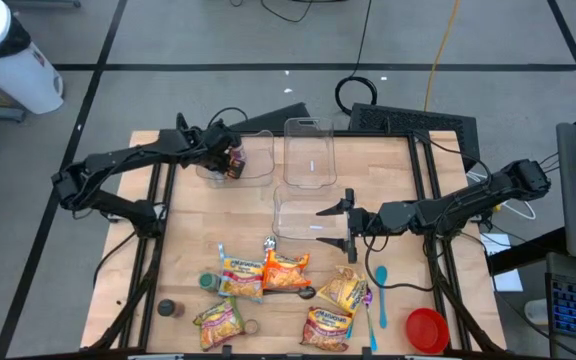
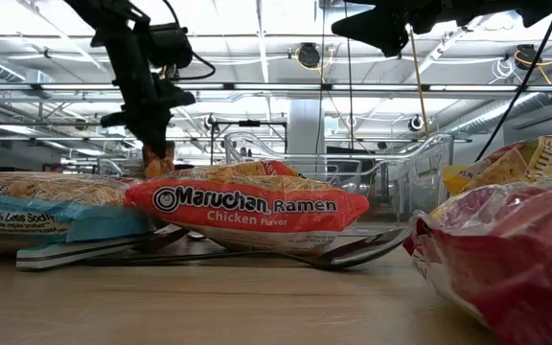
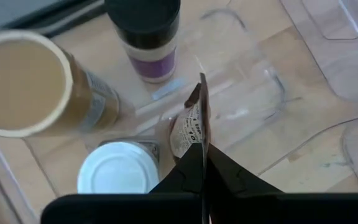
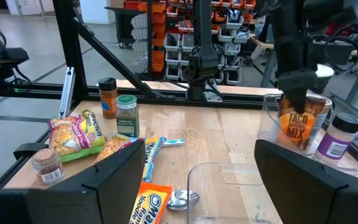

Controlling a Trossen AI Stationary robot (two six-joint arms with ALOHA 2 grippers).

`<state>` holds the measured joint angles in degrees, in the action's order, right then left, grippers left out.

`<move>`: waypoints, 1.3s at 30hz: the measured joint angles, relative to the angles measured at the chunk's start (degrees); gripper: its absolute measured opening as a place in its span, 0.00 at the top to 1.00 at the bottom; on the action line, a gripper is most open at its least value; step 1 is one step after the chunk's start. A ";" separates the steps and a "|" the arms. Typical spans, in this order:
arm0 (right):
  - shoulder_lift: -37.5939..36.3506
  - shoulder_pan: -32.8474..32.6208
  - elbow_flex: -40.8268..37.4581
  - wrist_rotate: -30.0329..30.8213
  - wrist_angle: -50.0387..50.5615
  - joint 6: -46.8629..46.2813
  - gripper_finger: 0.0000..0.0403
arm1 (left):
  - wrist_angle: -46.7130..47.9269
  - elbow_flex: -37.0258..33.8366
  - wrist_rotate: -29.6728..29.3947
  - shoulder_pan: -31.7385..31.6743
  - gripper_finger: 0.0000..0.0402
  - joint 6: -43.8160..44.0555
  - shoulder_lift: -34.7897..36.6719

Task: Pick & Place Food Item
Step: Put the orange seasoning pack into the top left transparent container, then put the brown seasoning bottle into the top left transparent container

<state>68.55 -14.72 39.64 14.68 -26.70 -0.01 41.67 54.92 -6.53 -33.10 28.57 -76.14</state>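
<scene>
My left gripper is shut on an orange and brown taco mix packet, which shows edge-on in the left wrist view. It hangs inside the clear bin at the table's far left. In that bin stand a tan-lidded jar, a black-capped jar with a purple label and a white-lidded jar. My right gripper hovers open and level over the near clear bin, with nothing between its fingers. My left gripper pinches the packet's top edge between its two fingers, which slant down from above. The packet hangs upright below the fingers, among the jars in the bin. Whether its lower end rests on the bin's floor, I cannot tell.
A third clear bin stands at the far middle. Ramen packets and snack bags lie near the front edge, with three spice jars, a blue spoon and a red bowl.
</scene>
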 joint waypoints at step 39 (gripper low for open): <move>0.00 -0.02 0.00 0.00 0.04 -0.02 0.27 | -1.60 4.52 0.57 1.31 0.57 -3.25 6.77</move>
<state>68.55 -14.74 39.64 14.68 -26.65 -0.03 40.08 59.44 -5.96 -31.79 25.32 -69.37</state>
